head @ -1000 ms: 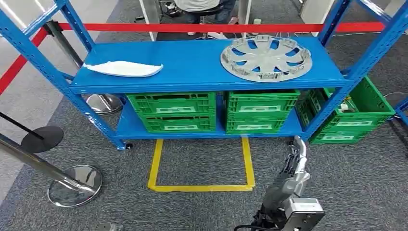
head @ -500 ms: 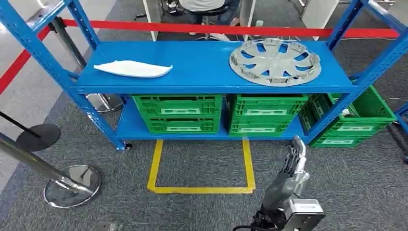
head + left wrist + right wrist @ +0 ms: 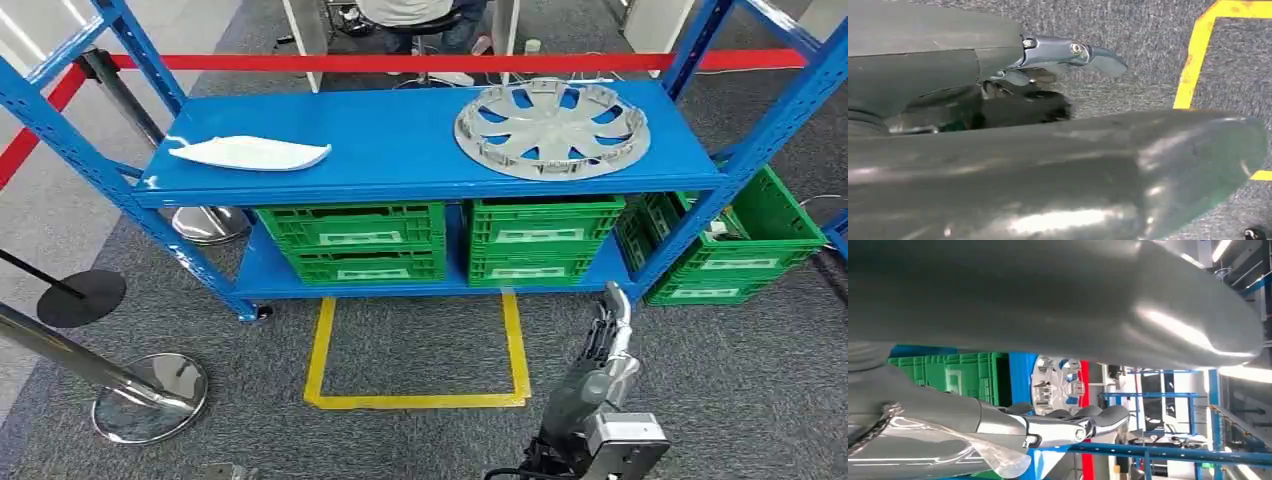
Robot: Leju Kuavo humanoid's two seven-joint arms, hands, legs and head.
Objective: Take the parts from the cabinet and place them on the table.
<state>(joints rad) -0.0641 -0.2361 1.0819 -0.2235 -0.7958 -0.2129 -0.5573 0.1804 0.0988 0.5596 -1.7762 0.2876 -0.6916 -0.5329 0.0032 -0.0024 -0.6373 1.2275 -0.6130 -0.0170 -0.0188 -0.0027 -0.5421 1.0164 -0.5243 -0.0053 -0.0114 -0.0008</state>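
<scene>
right robot hand (image 3: 607,335): empty, fingers straight | left robot hand (image 3: 1058,55): mostly hidden, grip unclear | wheel cover (image 3: 552,116): on shelf

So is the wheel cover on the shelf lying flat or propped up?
Flat: the wheel cover lies face up on the top shelf.

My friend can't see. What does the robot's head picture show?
A blue rack stands ahead, with a silver wheel cover and a white part on its top shelf and green crates below. The robot's right hand hangs low over grey carpet, holding nothing.
</scene>
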